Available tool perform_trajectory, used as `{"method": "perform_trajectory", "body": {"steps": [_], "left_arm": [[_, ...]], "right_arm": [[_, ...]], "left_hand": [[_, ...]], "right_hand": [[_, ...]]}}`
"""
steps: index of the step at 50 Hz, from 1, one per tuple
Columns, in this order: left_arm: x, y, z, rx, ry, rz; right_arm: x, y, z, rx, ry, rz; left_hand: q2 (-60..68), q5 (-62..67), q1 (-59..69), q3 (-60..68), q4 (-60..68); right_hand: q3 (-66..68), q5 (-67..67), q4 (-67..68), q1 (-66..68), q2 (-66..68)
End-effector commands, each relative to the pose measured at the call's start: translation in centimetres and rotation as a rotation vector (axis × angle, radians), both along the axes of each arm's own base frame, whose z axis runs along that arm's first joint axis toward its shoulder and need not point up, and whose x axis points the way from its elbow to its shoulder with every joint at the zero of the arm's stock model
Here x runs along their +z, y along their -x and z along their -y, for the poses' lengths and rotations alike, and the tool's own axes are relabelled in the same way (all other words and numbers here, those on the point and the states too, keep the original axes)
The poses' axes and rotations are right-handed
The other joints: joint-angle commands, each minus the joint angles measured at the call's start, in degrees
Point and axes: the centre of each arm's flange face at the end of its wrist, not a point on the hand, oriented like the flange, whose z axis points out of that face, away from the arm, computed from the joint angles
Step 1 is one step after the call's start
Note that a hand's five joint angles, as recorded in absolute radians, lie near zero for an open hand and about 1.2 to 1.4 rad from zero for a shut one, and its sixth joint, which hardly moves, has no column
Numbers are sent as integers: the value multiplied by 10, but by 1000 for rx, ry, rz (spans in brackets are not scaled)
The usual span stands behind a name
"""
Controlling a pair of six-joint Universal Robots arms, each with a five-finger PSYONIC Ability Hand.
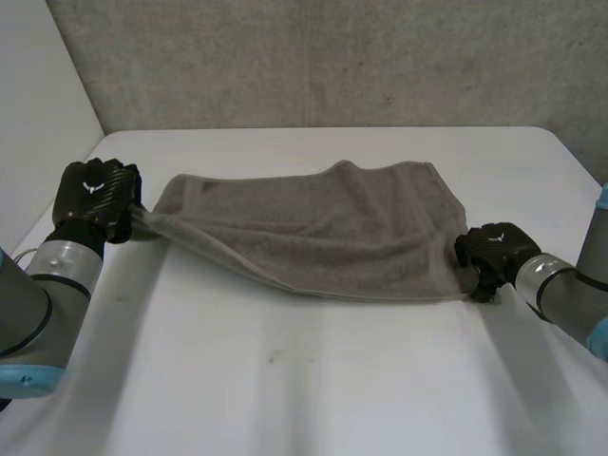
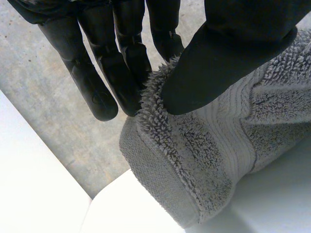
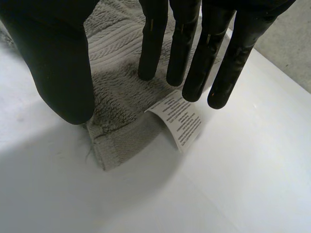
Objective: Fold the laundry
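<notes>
A grey towel (image 1: 313,237) lies stretched across the white table (image 1: 285,380), folded loosely along its length. My left hand (image 1: 95,195) holds its left end well above the table. In the left wrist view the thumb (image 2: 233,53) pinches the thick towel corner (image 2: 204,160) against the fingers (image 2: 121,73). My right hand (image 1: 489,249) is at the towel's near right corner. In the right wrist view its straight fingers (image 3: 194,63) and thumb (image 3: 53,63) stand apart over that corner (image 3: 116,111), which lies flat on the table. A white label (image 3: 182,121) sticks out of the corner.
A grey wall (image 1: 332,57) rises behind the table's far edge. Bare tabletop stretches in front of the towel. The table's right edge (image 1: 579,161) runs close behind my right arm.
</notes>
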Motion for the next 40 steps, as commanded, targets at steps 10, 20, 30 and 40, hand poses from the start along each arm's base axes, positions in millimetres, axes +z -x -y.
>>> {"method": "perform_trajectory", "body": {"steps": [10, 20, 30, 40], "left_arm": [[0, -1, 1, 4, -1, 0], [0, -1, 1, 3, 0, -2], [-1, -1, -10, 1, -50, 16], [-22, -10, -54, -3, -272, 107]], "right_arm": [[-9, -5, 12, 5, 4, 1], [1, -4, 17, -13, 28, 17], [34, 0, 5, -18, 48, 18], [43, 24, -51, 114, -284, -264]], "left_hand": [[103, 108, 123, 103, 102], [103, 108, 123, 103, 102], [103, 108, 123, 103, 102], [103, 108, 123, 103, 102]], "right_hand": [[171, 186, 173, 230, 184], [410, 425, 412, 469, 422], [410, 425, 412, 469, 422], [410, 425, 412, 469, 422]]}}
